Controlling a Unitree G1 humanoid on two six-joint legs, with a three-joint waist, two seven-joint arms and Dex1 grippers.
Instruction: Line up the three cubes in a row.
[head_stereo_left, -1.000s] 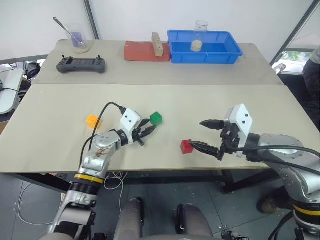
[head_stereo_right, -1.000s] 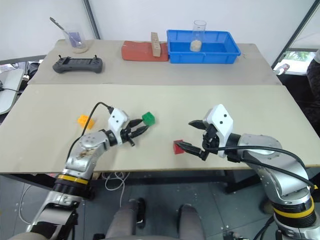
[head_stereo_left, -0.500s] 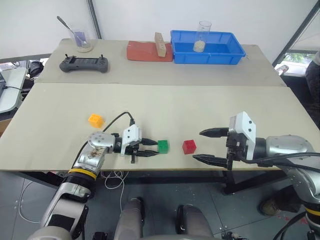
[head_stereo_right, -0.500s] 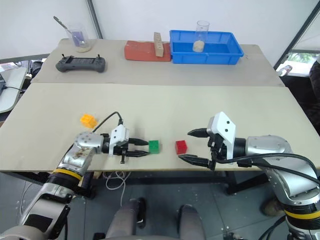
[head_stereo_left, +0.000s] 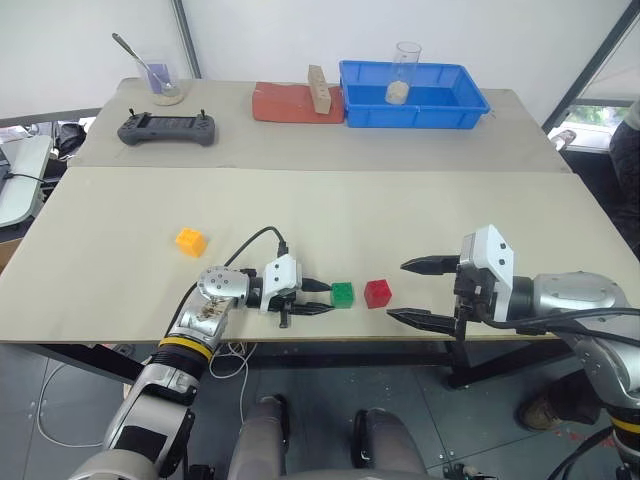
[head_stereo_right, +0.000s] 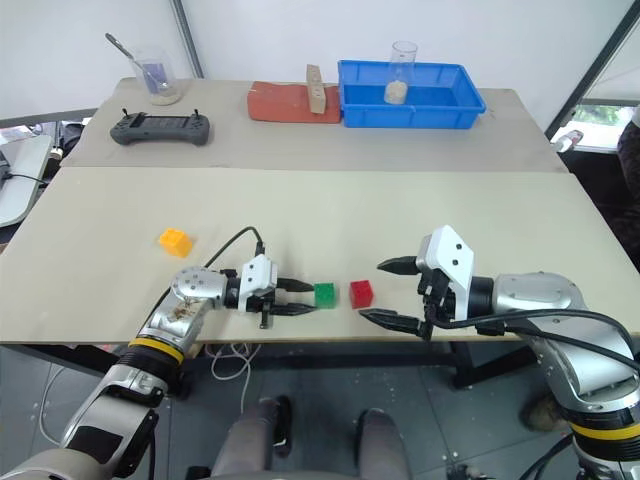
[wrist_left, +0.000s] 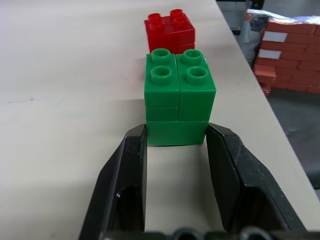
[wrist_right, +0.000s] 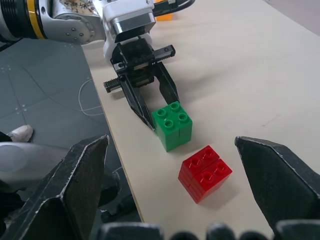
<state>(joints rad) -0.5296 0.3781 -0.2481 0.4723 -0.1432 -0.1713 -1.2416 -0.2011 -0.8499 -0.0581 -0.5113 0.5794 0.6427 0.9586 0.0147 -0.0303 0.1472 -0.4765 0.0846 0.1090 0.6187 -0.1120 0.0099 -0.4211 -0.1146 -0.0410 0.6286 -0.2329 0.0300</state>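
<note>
Beige laminate covered the long work table (head_stereo_left: 420, 215), where two of three studded plastic toy-brick cubes sat side by side near the front edge. The green studded plastic cube (head_stereo_left: 342, 294) stood just left of the red studded plastic cube (head_stereo_left: 378, 293), a narrow gap between them, both upright with studs up. The orange-yellow studded plastic cube (head_stereo_left: 190, 241) lay well apart to the left and farther back, so by the look of it the row was two-thirds made and that last piece had yet to be brought over. The robot's right gripper (head_stereo_left: 418, 291) hovered just right of the red cube, its black fingers spread wide and empty. The left gripper (head_stereo_left: 319, 297) lay level along the table with its fingertips at the green cube's near face; seen from the left wrist, the tips flanked the cube's bottom corners, and whether they pressed it or had let go could not be told. Each cube was two stacked bricks with four round studs.
</note>
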